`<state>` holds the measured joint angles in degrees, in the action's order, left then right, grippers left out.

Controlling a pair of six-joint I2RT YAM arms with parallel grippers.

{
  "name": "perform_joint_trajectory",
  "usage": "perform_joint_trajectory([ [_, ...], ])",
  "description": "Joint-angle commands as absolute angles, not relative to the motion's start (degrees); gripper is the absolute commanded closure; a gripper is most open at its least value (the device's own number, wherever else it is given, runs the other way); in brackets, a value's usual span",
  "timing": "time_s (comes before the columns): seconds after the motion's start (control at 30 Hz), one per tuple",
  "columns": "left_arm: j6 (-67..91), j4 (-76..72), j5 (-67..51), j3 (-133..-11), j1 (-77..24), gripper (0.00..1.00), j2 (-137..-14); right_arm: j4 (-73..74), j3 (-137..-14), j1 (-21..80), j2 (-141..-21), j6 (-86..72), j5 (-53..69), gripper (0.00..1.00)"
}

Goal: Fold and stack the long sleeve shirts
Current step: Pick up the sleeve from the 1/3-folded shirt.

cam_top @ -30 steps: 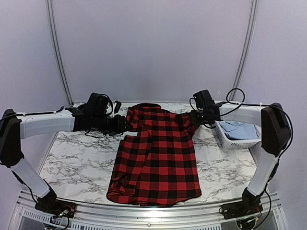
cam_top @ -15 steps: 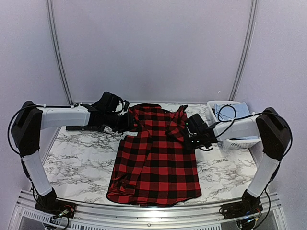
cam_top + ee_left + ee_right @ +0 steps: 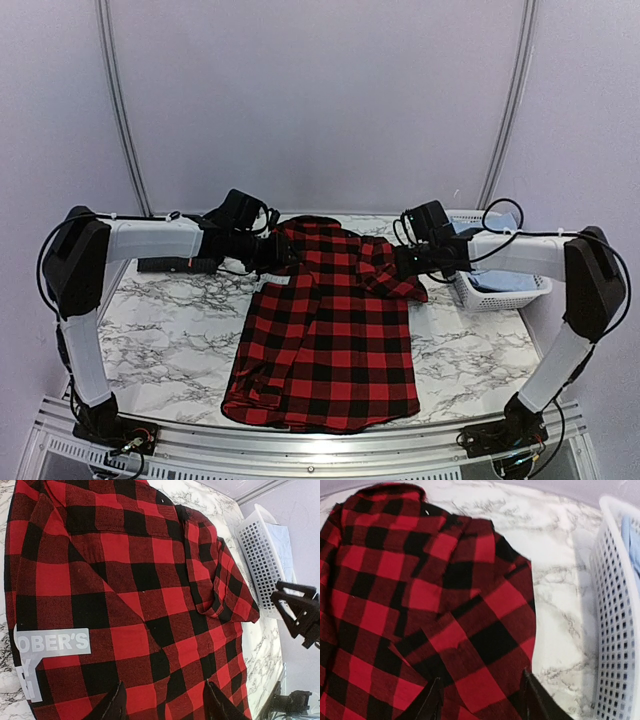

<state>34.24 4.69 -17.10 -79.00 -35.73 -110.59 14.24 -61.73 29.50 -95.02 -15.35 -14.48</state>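
Partly, plaid shirt (image 3: 325, 340), lettering (image 3: 50, 645) cut off, basket (image 3: 490, 297) contents unclear.

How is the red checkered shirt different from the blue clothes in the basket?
The red-and-black plaid shirt has big checks; the blue cloth looks plain. The plaid shirt lies spread out on the marble table; the blue cloth sits bunched inside the white basket. Both are soft fabric.
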Motion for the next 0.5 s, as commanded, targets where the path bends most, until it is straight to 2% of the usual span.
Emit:
perform_joint_trajectory([
  [0.0, 31.6, 6.1, -16.8, -78.8, -35.2, 0.46, -109.0, 13.0, -72.5, 31.7, -100.8, -11.9, -14.6, 0.47],
  [0.33, 29.4, 6.5, -19.5, -75.3, -33.7, 0.45, -104.5, 22.3, -106.8, 29.1, -133.3, -16.7, -13.4, 0.33],
  [0.47, 28.9, 6.5, -19.2, -74.1, -33.7, 0.45, -103.2, 23.5, -113.0, 28.8, -138.7, -17.3, -15.8, 0.28],
])
